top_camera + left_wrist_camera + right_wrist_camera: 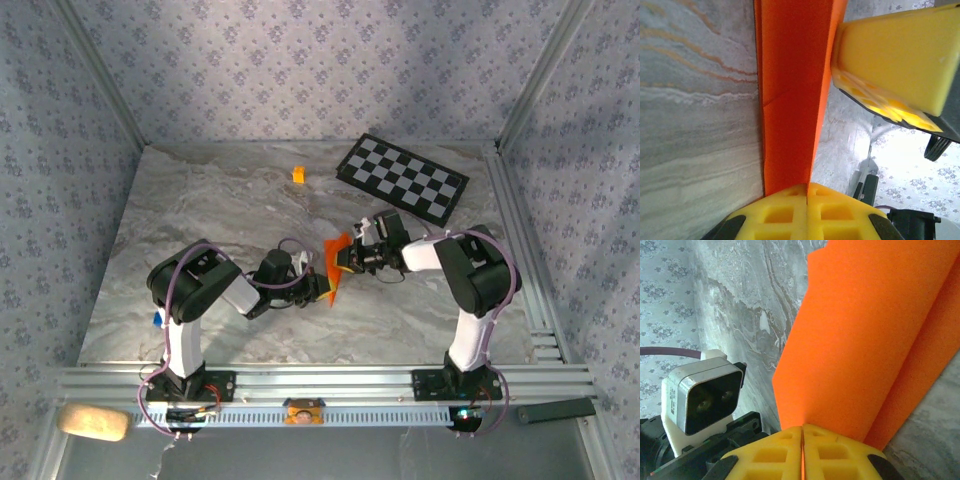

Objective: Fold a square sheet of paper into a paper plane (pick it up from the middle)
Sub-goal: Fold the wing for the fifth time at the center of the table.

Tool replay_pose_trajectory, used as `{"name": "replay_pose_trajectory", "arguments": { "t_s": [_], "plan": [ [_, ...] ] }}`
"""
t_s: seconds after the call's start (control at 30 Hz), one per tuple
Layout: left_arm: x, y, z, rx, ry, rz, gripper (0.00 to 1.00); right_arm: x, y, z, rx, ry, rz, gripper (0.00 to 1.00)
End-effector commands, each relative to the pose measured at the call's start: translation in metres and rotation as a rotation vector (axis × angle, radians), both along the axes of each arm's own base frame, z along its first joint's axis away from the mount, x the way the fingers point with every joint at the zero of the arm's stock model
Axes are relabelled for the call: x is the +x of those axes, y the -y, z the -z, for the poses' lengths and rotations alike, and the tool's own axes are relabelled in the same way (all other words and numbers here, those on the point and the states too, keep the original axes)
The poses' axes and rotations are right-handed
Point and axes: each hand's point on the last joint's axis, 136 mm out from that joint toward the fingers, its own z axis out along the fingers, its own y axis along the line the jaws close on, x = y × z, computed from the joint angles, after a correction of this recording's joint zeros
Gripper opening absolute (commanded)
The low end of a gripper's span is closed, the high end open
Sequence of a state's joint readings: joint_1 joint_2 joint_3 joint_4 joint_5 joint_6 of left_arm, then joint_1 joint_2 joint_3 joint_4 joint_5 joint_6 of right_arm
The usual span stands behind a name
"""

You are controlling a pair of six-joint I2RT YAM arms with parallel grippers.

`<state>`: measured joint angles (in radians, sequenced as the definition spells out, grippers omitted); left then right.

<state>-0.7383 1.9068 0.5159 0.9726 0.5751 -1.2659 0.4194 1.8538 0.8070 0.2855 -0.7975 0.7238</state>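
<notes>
1. Marble table point(200, 190) lies beneath the square sheet of paper point(336, 262), which is folded and caught between both grippers.
2. Left gripper point(806, 192) pinches one edge shut; right gripper point(802, 434) clamps another.
3. Likely best: pull evenly, so the crease runs straight.

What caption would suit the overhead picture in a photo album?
The left gripper and right gripper both pinch a creased orange sheet of paper at the middle of the marble table.

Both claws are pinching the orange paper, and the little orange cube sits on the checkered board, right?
Not quite. The cube lies on the table, apart from the checkered board, as the top view shows. The rest holds: the left gripper and right gripper are both shut on the orange paper.
</notes>
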Motion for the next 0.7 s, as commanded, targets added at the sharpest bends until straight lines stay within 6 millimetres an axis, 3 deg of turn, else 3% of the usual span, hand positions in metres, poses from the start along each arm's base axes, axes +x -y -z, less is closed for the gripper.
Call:
{"name": "replay_pose_trajectory", "arguments": {
  "t_s": [0.0,0.33,0.67],
  "plan": [
    [-0.019,-0.030,0.059,0.179,-0.137,-0.032,0.00,0.005,-0.005,-0.002,0.006,0.017,-0.017,0.10],
    [-0.023,-0.034,0.067,0.208,-0.173,-0.031,0.00,0.006,-0.003,0.010,-0.020,-0.006,-0.007,0.10],
    [-0.025,-0.039,0.074,0.246,-0.203,-0.039,0.00,-0.001,0.005,0.033,-0.096,-0.058,0.003,0.10]
  ]
}}
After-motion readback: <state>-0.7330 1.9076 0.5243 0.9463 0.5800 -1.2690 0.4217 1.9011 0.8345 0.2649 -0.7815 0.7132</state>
